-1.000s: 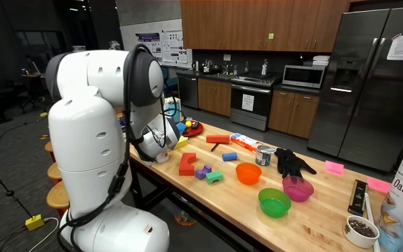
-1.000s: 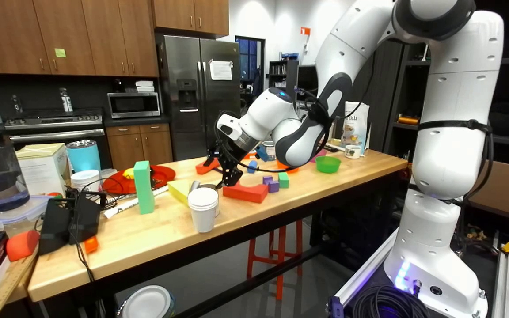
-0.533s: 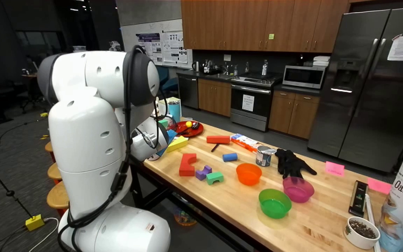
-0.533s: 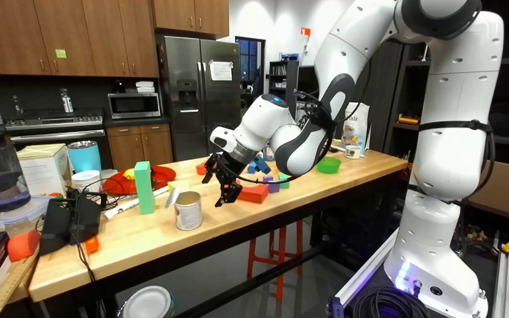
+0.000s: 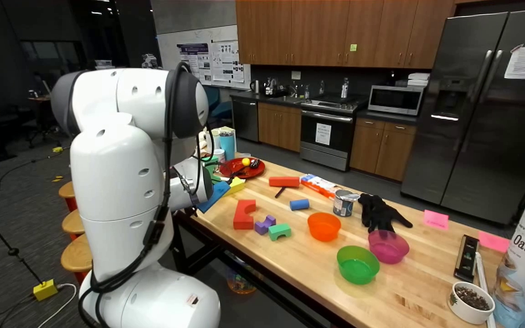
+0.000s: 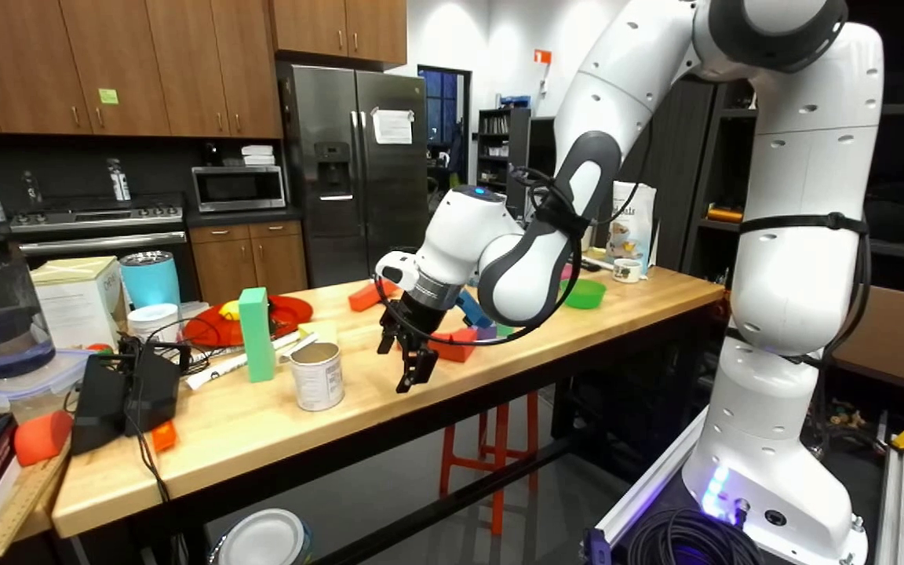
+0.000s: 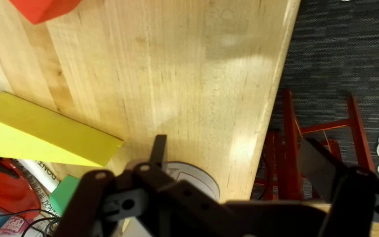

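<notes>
My gripper (image 6: 394,369) is open and empty, low over the table's front edge. In the wrist view (image 7: 234,140) one finger is over the table by the can and the other is beyond the edge. The open metal can (image 6: 318,380), with a pale label and a bent-up lid, stands upright beside the gripper. It also shows in the wrist view (image 7: 194,179), partly hidden by a finger; contact cannot be told. A yellow wedge (image 7: 48,128) lies near the can. A red arch block (image 5: 243,217) is on the gripper's far side. In an exterior view the arm hides the fingers.
The table edge (image 7: 280,72) runs beside the gripper, with a red stool (image 7: 291,148) below. A green upright block (image 6: 256,333), red plate (image 6: 291,312) and black cabled devices (image 6: 111,396) stand past the can. Orange (image 5: 324,226), green (image 5: 357,264) and pink (image 5: 388,246) bowls lie opposite.
My gripper has moved down and toward the table's front edge. The white cups at that edge have gone from view. The can appears shifted left in an exterior view, away from the gripper.
</notes>
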